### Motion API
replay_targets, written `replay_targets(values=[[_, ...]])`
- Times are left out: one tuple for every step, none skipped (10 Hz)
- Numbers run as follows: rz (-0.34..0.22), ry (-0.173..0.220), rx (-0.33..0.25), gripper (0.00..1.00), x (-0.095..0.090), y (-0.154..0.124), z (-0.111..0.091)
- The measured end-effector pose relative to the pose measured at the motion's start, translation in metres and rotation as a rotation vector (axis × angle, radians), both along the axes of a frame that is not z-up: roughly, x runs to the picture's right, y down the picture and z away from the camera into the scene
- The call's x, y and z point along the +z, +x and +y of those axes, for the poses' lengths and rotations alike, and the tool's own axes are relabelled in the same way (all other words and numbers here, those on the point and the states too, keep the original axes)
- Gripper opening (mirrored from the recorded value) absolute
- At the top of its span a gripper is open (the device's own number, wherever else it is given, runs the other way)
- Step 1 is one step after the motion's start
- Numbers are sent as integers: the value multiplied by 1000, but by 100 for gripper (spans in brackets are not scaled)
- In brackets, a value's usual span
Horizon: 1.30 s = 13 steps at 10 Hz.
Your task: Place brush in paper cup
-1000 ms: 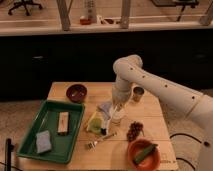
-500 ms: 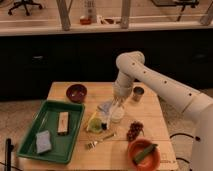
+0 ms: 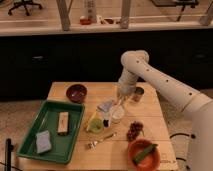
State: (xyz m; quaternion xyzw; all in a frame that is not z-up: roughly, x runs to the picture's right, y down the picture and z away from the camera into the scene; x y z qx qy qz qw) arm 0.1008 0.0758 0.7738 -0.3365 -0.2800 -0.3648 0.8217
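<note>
Since a second ago the arm has moved level; the end effector (image 3: pixel 121 100), fingers clenched on the brush (image 3: pixel 113 113), hangs just above the paper cup (image 3: pixel 117 115). Light and stiff, the brush seems best gripped high on its handle.

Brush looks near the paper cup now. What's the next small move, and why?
Probably a short, careful descent. The gripper sits just above the paper cup, and the brush slants down beside the cup's left rim, its dark head low near the lime-green cup. I cannot tell whether the head is inside, so centre it over the opening before releasing.
</note>
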Motion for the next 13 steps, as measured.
replay_targets(values=[[1, -5, 11, 22, 2, 2, -1], [1, -9, 18, 31, 3, 3, -2], [3, -14, 27, 43, 4, 4, -3], [3, -17, 31, 52, 3, 5, -2], [3, -18, 32, 61, 0, 6, -4], [3, -22, 32, 78, -3, 8, -3], [3, -24, 30, 80, -7, 9, -2], [3, -26, 29, 80, -8, 10, -2], [2, -27, 28, 80, -10, 10, -1], [2, -30, 27, 80, -10, 10, -1], [3, -32, 25, 80, -11, 11, 0], [5, -36, 21, 80, -11, 11, 0], [7, -39, 14, 80, -12, 10, 1]])
